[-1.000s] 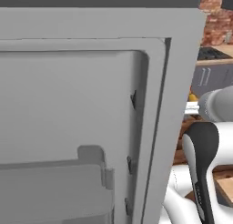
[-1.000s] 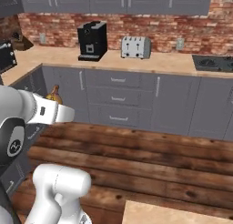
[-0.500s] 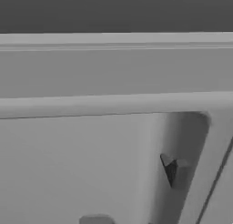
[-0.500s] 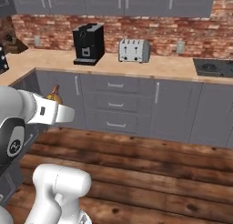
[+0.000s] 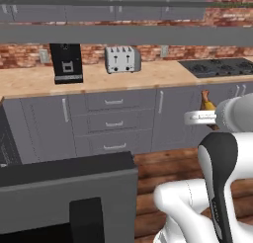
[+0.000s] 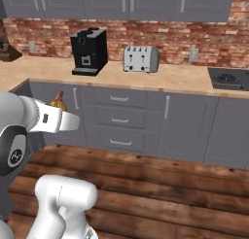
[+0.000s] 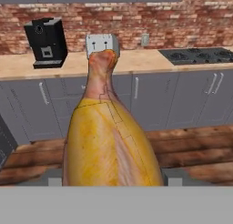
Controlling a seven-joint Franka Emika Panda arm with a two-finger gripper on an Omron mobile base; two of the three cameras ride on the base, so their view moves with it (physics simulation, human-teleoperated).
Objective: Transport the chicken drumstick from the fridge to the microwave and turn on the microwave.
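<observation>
The chicken drumstick (image 7: 109, 141) looms large and golden-brown in the hand view, its reddish end pointing up, and my gripper (image 7: 113, 178) is shut on its thick end. In the left base view the drumstick (image 5: 206, 101) pokes up behind the white hand at the right, held by the gripper (image 5: 207, 111) in the air over the wood floor. The right base view has the drumstick (image 6: 59, 101) at the left, in the gripper (image 6: 61, 108). The microwave is out of view. A grey slab (image 5: 69, 192) at lower left could be part of the fridge; I cannot tell.
A wooden counter (image 6: 160, 77) over grey drawers runs along the brick wall. On it stand a black coffee machine (image 6: 89, 50) and a silver toaster (image 6: 140, 59), with a black cooktop (image 6: 228, 78) at its right end. Wood floor (image 6: 160, 184) lies between me and the cabinets.
The whole picture has shifted as the base drove forward. The fridge door that filled the left base view is gone and the counter shows instead. The drumstick stays in my gripper.
</observation>
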